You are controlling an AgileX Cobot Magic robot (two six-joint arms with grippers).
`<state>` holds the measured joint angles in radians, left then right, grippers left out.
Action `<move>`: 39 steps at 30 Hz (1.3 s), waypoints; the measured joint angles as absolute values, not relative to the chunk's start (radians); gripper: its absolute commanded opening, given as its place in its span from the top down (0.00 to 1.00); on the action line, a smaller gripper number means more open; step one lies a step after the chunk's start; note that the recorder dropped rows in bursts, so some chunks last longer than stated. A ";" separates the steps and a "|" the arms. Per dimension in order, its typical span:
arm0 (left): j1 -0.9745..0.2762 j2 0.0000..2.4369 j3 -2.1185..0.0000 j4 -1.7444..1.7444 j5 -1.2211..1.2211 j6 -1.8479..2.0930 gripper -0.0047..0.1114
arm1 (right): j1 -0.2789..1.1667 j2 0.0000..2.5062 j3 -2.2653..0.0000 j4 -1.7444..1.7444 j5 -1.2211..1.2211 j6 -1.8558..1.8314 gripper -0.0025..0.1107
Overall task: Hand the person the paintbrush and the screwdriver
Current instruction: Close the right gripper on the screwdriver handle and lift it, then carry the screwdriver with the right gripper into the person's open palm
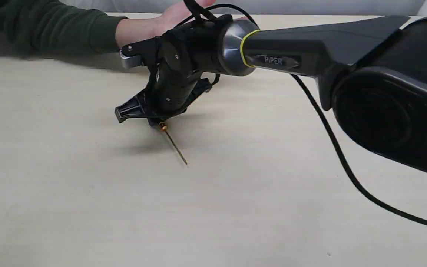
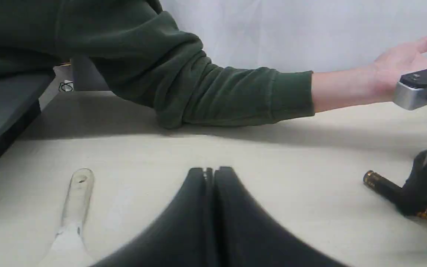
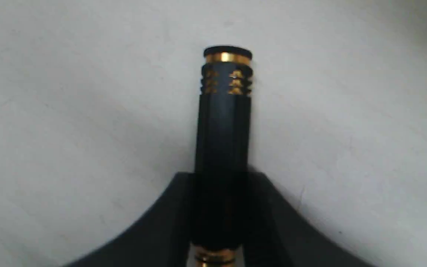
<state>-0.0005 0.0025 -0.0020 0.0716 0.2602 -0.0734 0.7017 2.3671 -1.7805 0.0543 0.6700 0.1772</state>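
My right gripper (image 1: 154, 118) reaches across to the left of centre, shut on the screwdriver (image 1: 174, 146). Its thin shaft slants down to the table, below the gold collar. The right wrist view has the black handle (image 3: 224, 122) clamped between the fingers of that gripper (image 3: 219, 207). The person's open hand (image 1: 169, 18), in a dark green sleeve (image 1: 50, 26), lies palm up just behind it. In the left wrist view my left gripper (image 2: 209, 172) is shut on nothing. The paintbrush (image 2: 77, 196) lies on the table beside it, pale handle showing, bristles out of frame. The hand (image 2: 402, 63) and screwdriver (image 2: 382, 183) show there too.
The right arm's black cable (image 1: 339, 155) trails over the beige table (image 1: 87, 207) on the right. A dark ledge (image 2: 2, 107) stands at the table's edge near the person's elbow in the left wrist view.
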 measured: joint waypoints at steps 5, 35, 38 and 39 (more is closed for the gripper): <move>0.000 0.002 -0.002 0.072 0.260 -0.073 0.96 | 0.702 2.363 -1.781 0.028 0.694 0.177 0.94; 0.000 0.002 -0.002 0.072 0.260 -0.073 0.96 | 0.735 1.713 -1.197 -0.032 0.374 0.173 0.94; 0.000 0.002 -0.002 0.072 0.260 -0.073 0.96 | 0.733 1.710 -1.208 -0.044 0.345 0.173 0.94; 0.000 0.002 -0.002 0.072 0.260 -0.073 0.96 | 0.728 1.710 -1.217 -0.046 0.333 0.173 0.94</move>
